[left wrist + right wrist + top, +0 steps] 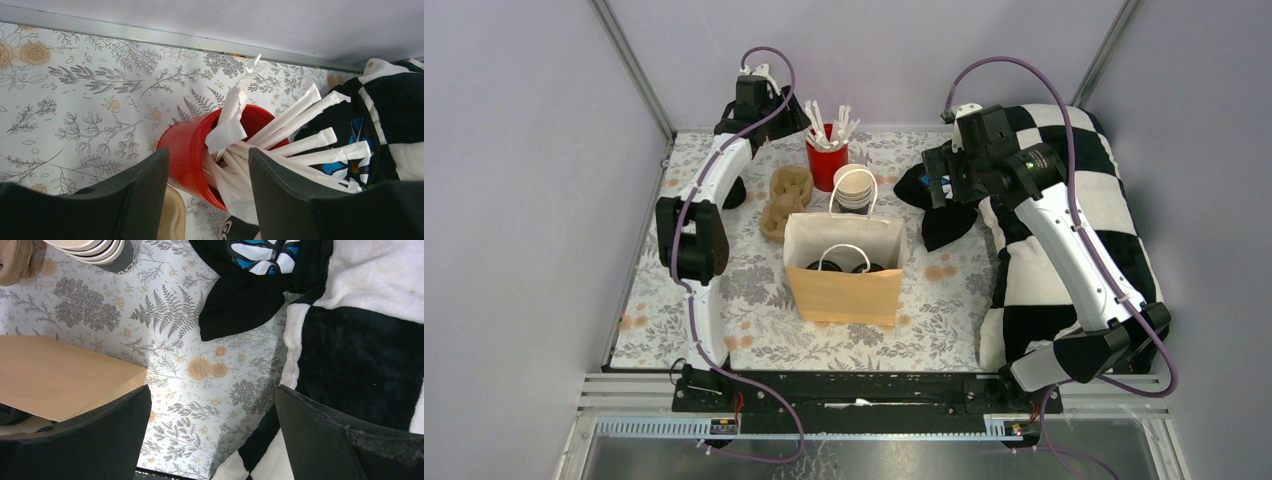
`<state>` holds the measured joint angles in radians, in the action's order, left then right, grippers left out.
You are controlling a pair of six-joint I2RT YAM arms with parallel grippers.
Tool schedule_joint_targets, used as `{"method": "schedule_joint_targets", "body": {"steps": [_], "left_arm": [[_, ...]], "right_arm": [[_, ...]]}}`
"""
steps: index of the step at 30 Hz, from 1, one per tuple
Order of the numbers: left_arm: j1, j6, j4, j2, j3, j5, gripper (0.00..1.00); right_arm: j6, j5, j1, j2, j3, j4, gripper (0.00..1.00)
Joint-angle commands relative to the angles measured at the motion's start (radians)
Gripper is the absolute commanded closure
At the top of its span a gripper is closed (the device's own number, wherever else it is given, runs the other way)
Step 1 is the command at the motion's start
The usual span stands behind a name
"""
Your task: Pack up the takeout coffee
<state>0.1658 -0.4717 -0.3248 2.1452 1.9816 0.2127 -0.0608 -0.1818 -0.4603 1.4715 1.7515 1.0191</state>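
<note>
Standing open in the middle of the flowered tablecloth (724, 320), a brown paper bag (844, 290) holds the two coffee cups (826, 267). They sit side by side across the bag's width. Only their black lids show, facing straight up, so the cups stand upright on the bag's floor, under the white handles.

Behind the bag, a red cup (826, 168) is stuffed with white sticks (829, 125) that fan out to the right. A stack of cream cups (854, 188) stands just beside it, and a cardboard carrier (784, 200) lies to the left.

The left gripper (207, 155) hangs just left of the red cup with its jaws partly spread and nothing between them. The right gripper (212, 390) hovers with jaws wide, holding nothing, over the cloth between the bag and the checked blanket (1074, 200).
</note>
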Motion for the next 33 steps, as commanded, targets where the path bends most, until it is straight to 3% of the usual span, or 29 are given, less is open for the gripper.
{"method": "schedule_joint_targets", "body": {"steps": [1, 19, 27, 30, 33], "left_arm": [[0.015, 0.006, 0.015, -0.112, -0.017, -0.013, 0.43], [0.077, 0.043, -0.096, -0.044, 0.036, -0.155, 0.59], [0.088, 0.072, -0.127, -0.026, 0.098, -0.208, 0.81], [0.098, 0.087, -0.147, -0.024, 0.140, -0.244, 0.95], [0.113, 0.104, -0.176, -0.033, 0.184, -0.289, 1.00]], "right_arm": [[0.015, -0.006, 0.008, 0.004, 0.013, -0.019, 0.00], [0.023, -0.007, 0.008, -0.007, 0.007, -0.018, 0.00], [0.022, 0.003, 0.008, -0.011, 0.008, -0.017, 0.00], [0.022, 0.008, 0.008, -0.013, 0.006, -0.018, 0.00], [0.021, 0.014, 0.009, -0.018, 0.008, -0.021, 0.00]]}}
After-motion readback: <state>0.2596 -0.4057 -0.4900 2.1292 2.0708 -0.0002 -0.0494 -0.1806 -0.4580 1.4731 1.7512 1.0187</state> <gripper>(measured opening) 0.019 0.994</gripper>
